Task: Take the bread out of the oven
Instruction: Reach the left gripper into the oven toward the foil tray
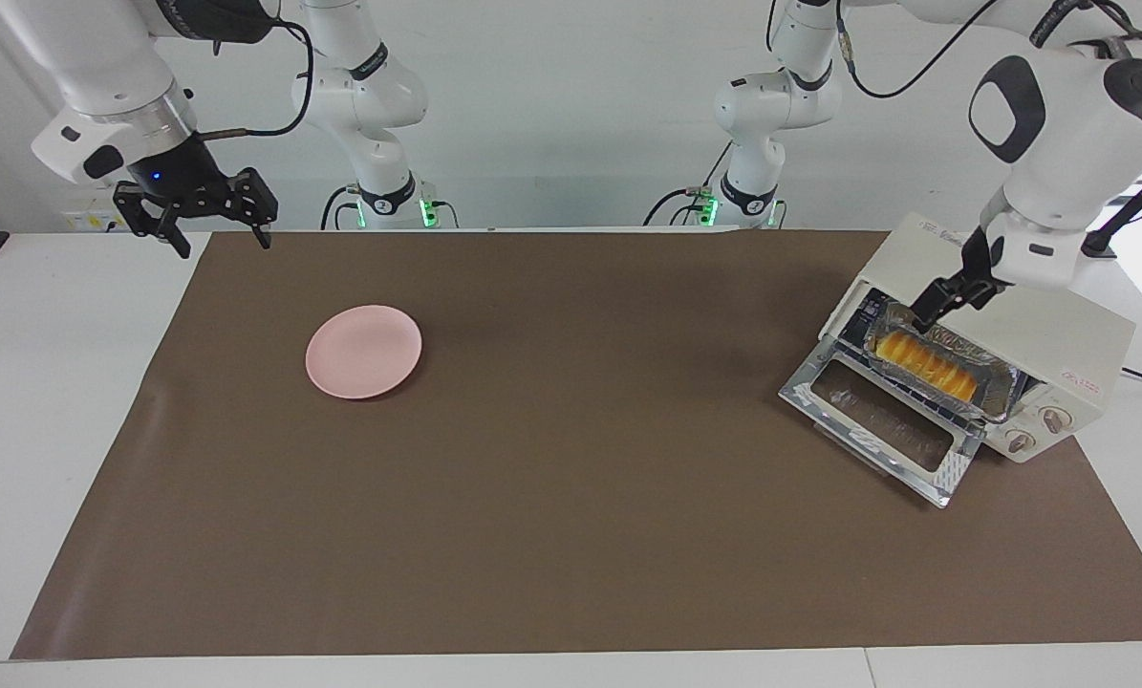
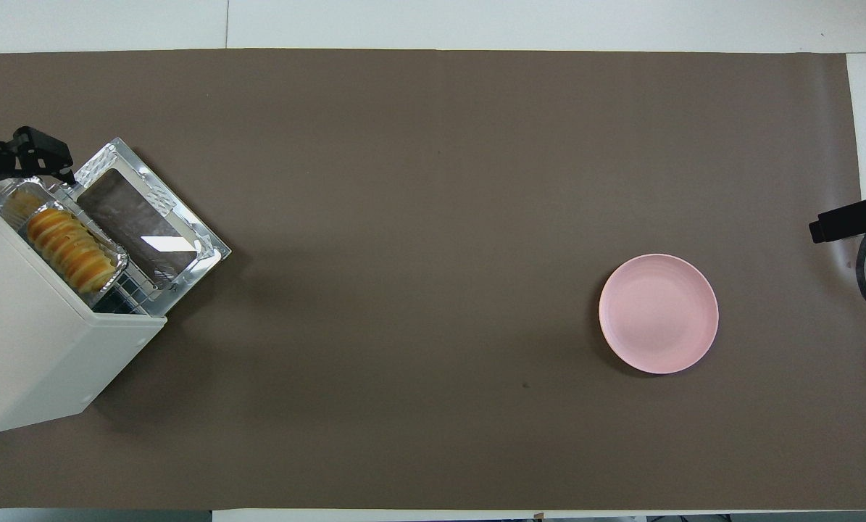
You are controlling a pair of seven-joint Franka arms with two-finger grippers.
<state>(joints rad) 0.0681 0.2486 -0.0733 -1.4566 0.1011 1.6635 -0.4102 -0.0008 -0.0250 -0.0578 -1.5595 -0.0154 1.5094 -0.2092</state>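
Observation:
The cream-white oven [image 1: 1039, 325] stands at the left arm's end of the table with its glass door [image 1: 881, 420] dropped open. The ridged golden bread [image 1: 926, 368] lies in a silver foil tray [image 1: 1002, 380] on the wire rack at the oven's mouth. My left gripper [image 1: 919, 320] is at the tray's end nearer to the robots, well above its rim. In the overhead view the oven [image 2: 34, 341], bread [image 2: 70, 246] and left gripper [image 2: 23, 185] show the same. My right gripper [image 1: 217, 225] is open and empty, raised over the mat's edge at the right arm's end.
A pink plate [image 1: 363, 352] lies on the brown mat [image 1: 571, 497] toward the right arm's end; it also shows in the overhead view [image 2: 658, 313]. The oven's two knobs [image 1: 1034, 430] are beside the open door. The right gripper [image 2: 849, 221] shows at the overhead view's edge.

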